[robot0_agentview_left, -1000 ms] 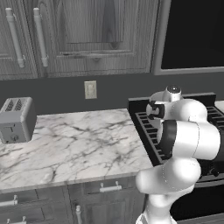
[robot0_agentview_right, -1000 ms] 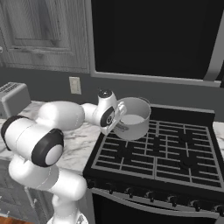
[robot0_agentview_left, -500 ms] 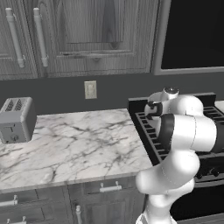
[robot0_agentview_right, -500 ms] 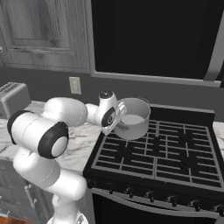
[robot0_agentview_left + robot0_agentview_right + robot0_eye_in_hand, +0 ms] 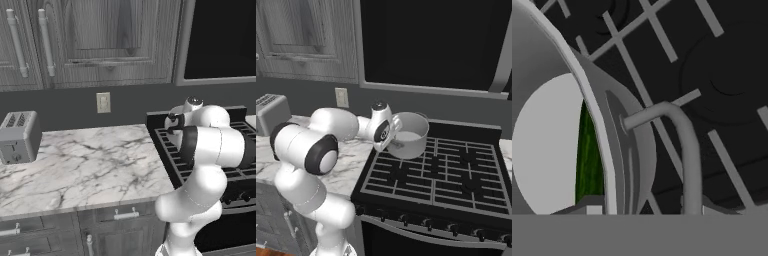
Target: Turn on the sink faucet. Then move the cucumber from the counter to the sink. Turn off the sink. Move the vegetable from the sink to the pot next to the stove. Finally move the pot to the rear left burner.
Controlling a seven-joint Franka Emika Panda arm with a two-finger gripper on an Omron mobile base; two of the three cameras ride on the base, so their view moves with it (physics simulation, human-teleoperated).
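The grey metal pot is over the rear left part of the black stove; whether it rests on the grate I cannot tell. My gripper is at the pot's left side, open astride its wall and side handle. In the hand view the pot wall and its loop handle run down toward the fingers. The dark green cucumber lies inside the pot against the wall. In the left base view my own arm hides the pot.
The white marble counter lies left of the stove, with a toaster at its far left. A wall outlet is behind it. Knobs line the stove front. Dark cabinets hang above.
My elbow has swung upward and back toward the base. The pot and hand have stayed almost where they were over the rear left of the stove.
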